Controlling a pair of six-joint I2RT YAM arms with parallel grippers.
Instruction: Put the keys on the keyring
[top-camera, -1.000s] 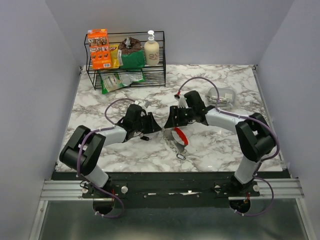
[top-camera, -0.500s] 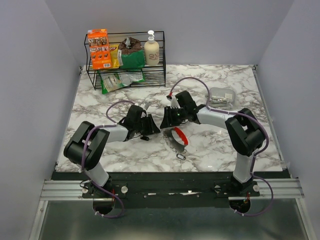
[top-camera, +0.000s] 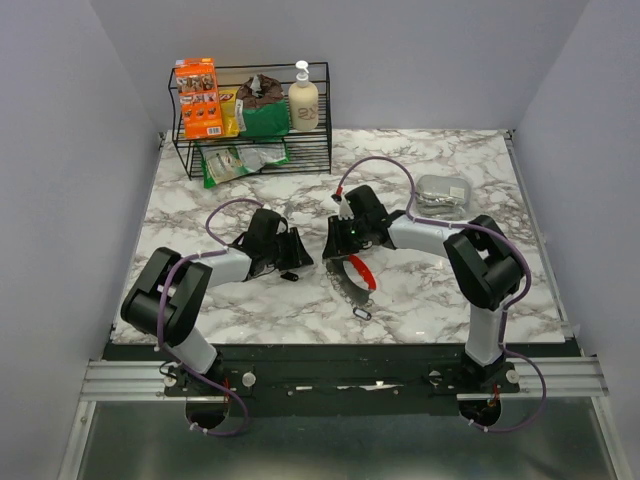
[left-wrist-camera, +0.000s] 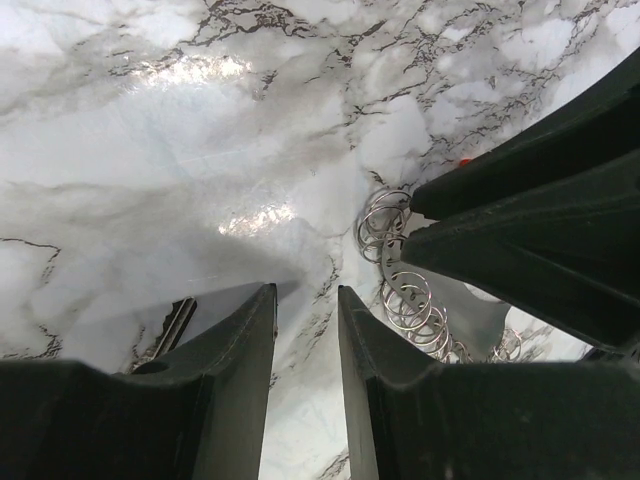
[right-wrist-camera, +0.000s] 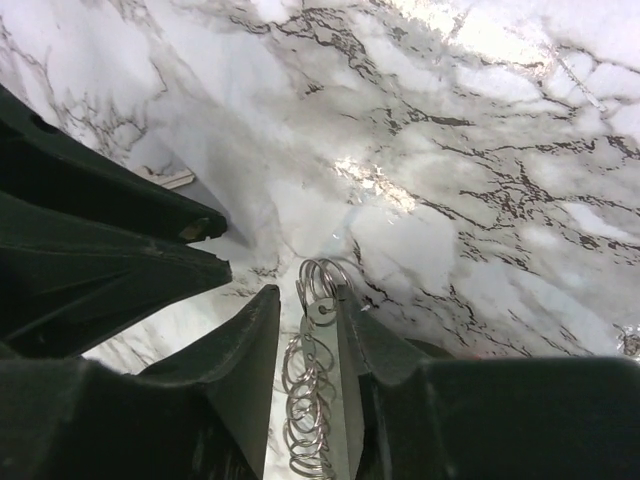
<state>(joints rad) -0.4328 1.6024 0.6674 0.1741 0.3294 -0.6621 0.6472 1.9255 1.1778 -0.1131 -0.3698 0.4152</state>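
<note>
The keyring lies at mid table, its red curve facing right, a gray ridged plate on its left and a small dark wire loop at the near end. My right gripper is low over its far end. In the right wrist view its jaws are still partly open around the gray plate and its steel rings. My left gripper sits just to the left, narrowly open over bare marble. A tiny black key lies beside it, and a key blade shows outside the left finger.
A black wire rack at the back left holds an orange box, green bags and a soap bottle. A clear plastic container sits at the back right. The two grippers' fingers nearly meet at mid table.
My right gripper moved a little left toward the left gripper, and its jaws closed in on the keyring's gray plate. The left arm barely shifted.
</note>
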